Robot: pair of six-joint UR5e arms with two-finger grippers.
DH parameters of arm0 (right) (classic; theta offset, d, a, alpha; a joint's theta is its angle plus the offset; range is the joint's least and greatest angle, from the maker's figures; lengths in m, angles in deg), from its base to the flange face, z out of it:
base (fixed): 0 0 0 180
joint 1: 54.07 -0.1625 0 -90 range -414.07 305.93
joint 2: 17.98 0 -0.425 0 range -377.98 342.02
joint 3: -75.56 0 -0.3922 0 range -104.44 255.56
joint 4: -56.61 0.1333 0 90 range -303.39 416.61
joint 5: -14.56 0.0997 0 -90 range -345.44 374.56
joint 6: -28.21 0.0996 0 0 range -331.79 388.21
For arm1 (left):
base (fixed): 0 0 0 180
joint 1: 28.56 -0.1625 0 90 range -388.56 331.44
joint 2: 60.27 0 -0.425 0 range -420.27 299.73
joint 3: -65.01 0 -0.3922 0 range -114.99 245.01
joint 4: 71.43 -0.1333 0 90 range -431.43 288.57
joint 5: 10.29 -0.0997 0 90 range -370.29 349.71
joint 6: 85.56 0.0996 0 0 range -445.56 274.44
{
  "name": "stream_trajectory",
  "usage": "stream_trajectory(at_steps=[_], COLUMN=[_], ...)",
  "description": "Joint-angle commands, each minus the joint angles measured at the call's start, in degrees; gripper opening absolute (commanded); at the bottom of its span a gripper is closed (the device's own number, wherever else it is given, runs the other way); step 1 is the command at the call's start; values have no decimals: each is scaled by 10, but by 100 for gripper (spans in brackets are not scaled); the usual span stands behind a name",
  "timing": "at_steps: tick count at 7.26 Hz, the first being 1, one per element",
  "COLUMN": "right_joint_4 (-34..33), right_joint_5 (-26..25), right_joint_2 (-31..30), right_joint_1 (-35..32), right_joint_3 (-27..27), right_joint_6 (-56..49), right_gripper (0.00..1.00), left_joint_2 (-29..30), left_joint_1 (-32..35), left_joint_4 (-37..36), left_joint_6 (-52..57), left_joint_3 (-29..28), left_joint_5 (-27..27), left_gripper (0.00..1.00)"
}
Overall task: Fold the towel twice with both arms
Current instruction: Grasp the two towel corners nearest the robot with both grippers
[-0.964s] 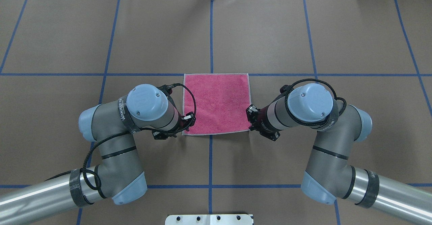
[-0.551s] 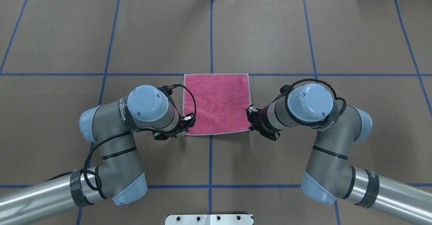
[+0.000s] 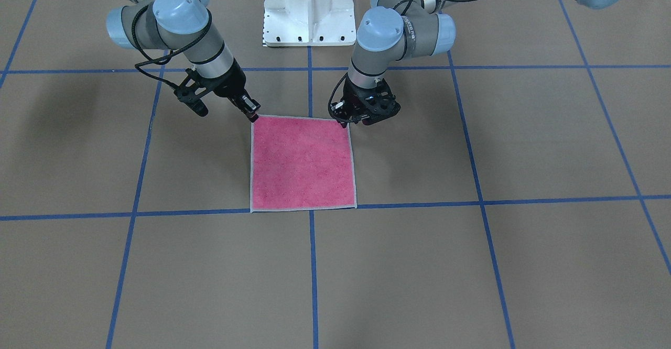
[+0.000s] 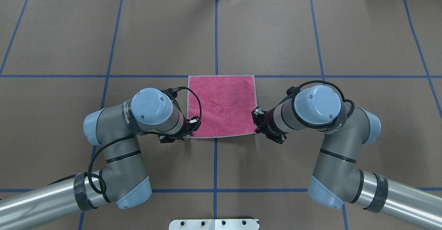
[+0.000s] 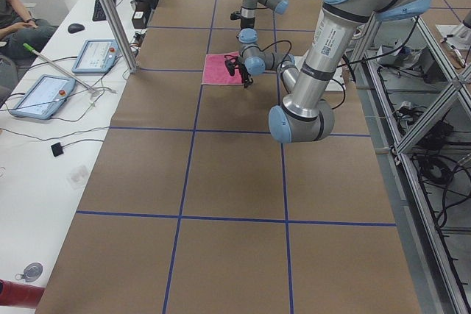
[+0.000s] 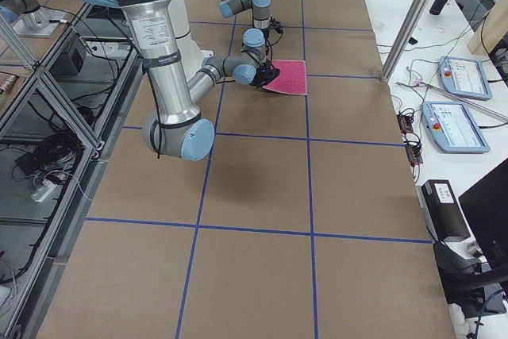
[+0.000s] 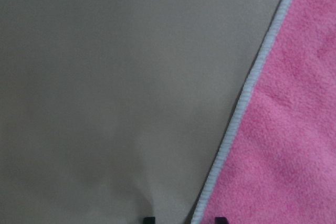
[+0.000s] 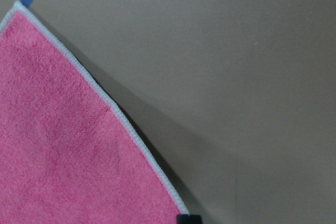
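Barely any change: just crept the left gripper (image 7: 184, 219) a hair lower, jaws apart astride the border of the towel (image 4: 221, 105), flat and pink-up on the table (image 4: 276, 33). Jaws together for the right gripper (image 3: 253, 114) at the other near corner. Looks set for pinching; no fold yet.

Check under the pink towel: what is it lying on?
The towel lies on the brown table cover. A blue tape line meets its far edge and resumes at its near edge; the stretch between is covered, as is the towel's underside.
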Motion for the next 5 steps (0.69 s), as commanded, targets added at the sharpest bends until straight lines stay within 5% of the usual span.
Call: stream_trajectory(at_steps=[1,5], right_joint_4=[0,-1], right_joint_5=[0,3], right_joint_2=[0,-11], right_joint_1=[0,-2], right_joint_3=[0,17], right_joint_6=[1,1], right_gripper=[0,0], left_joint_2=[2,5], left_joint_1=[0,2], left_joint_4=[1,-4], left_joint_6=[-1,-9], left_joint_3=[1,22], left_joint_5=[1,5], left_gripper=[0,0])
